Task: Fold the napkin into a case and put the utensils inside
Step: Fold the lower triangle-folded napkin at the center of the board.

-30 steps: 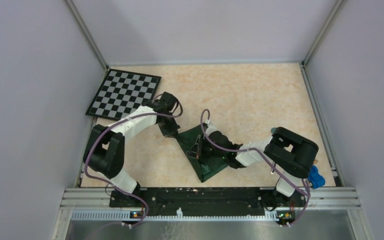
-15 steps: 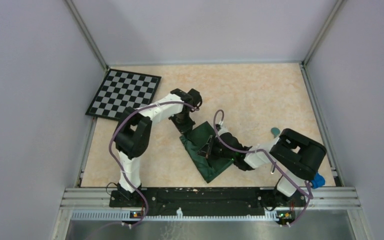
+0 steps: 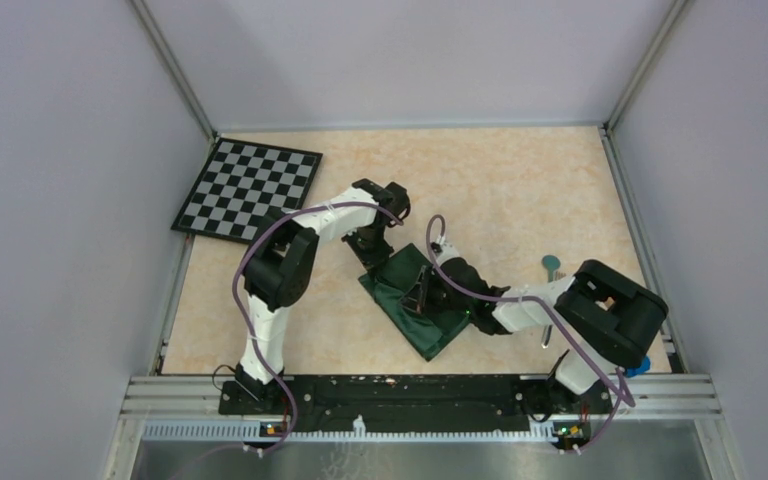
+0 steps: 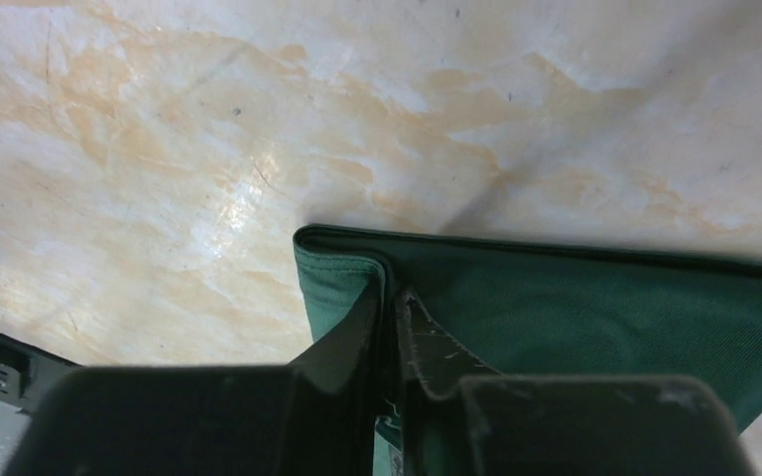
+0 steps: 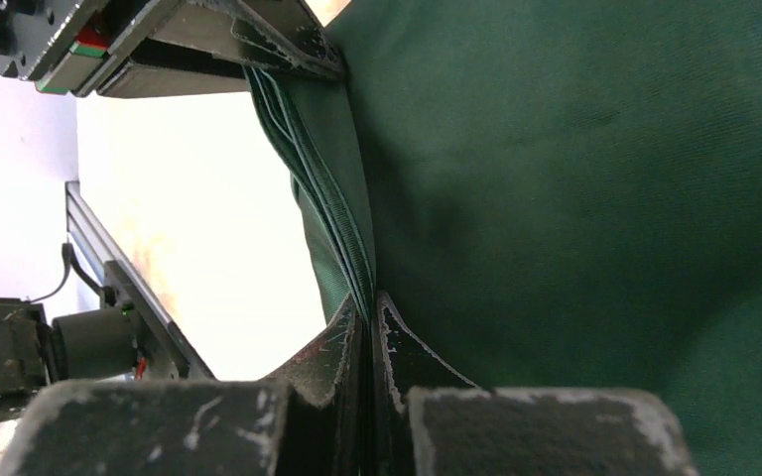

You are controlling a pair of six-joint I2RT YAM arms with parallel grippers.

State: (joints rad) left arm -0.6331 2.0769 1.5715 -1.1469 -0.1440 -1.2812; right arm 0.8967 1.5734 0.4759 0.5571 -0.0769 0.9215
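The dark green napkin [image 3: 430,322] lies folded into a narrower strip near the table's middle. My left gripper [image 3: 373,252] is shut on its left corner; in the left wrist view the fingertips pinch the hemmed edge [image 4: 342,273] of the napkin [image 4: 595,317]. My right gripper [image 3: 421,291] is shut on the stacked folded edges; it shows in the right wrist view [image 5: 367,315], on the napkin [image 5: 575,178]. A silver utensil with a round teal head [image 3: 551,264] lies to the right, partly under the right arm. The fork is out of view.
The checkered board [image 3: 248,188] lies at the far left corner. A blue toy car [image 3: 641,362] sits at the near right behind the right arm's base. Metal rails edge the table on both sides and at the front.
The left arm moved slightly right and still holds the napkin's left corner. The napkin and right gripper shifted slightly right. The right arm's elbow moved right, uncovering the teal-headed utensil.
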